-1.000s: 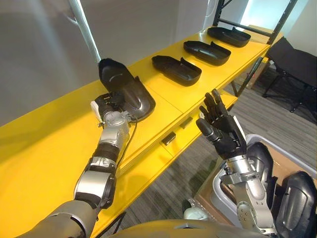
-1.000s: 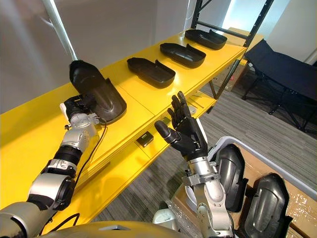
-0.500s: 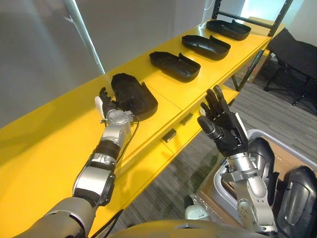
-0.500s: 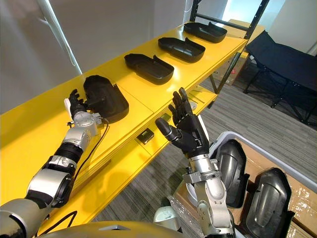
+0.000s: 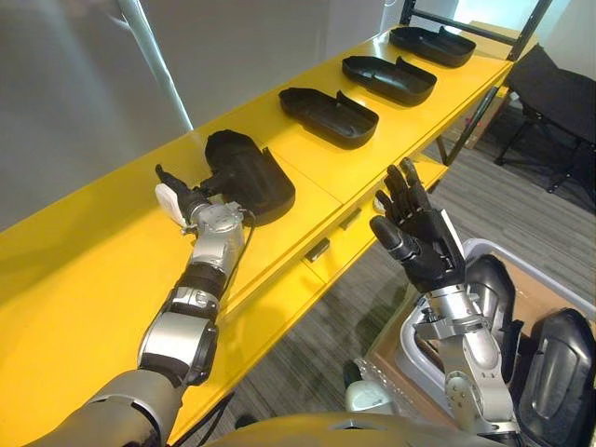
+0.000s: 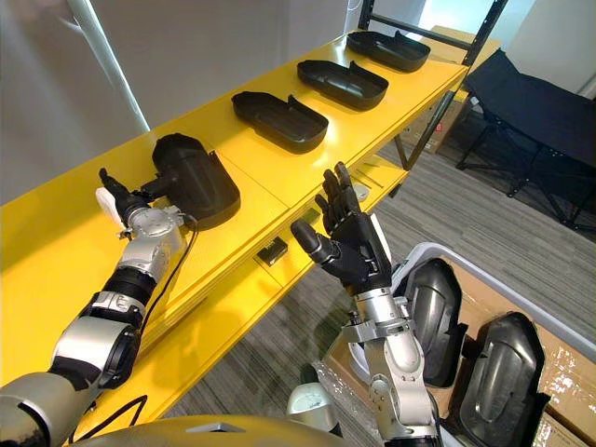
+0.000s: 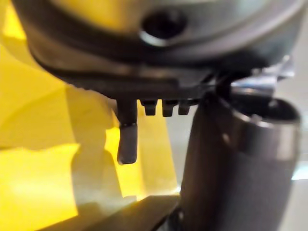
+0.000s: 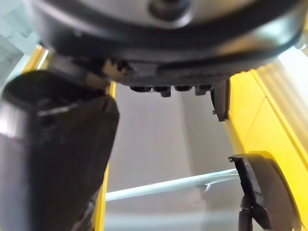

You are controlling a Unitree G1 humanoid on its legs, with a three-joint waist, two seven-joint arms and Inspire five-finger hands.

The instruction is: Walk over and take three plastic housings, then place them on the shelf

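L hand (image 5: 189, 199) sits on the yellow shelf (image 5: 102, 279) at the near end of the nearest housing (image 5: 250, 175). Fingers are spread and relaxed, not wrapped round anything, so it's open. White thumb cover points away from the housing. Can't tell if the fingertips touch the housing edge or are just beside it.

The nearest housing lies flat on the shelf, hollow side up. 3 more black housings lie in a row further along the same shelf, hollow side up and well apart: second housing (image 5: 328, 116), third housing (image 5: 389, 79), far housing (image 5: 443, 45).

R hand (image 5: 424, 244) is up in the air in front of the shelf edge, over the grey carpet (image 5: 521, 214). Its fingers are straight and fanned, it holds nothing, and it's open.

At lower R a pale bin (image 5: 410, 346) rests on a cardboard box (image 5: 545, 296), w/ spare housings (image 6: 433, 321) standing in it.

A small black block (image 6: 272, 251) lies on the lower yellow ledge. A white pole (image 5: 158, 65) leans by the wall behind the shelf.
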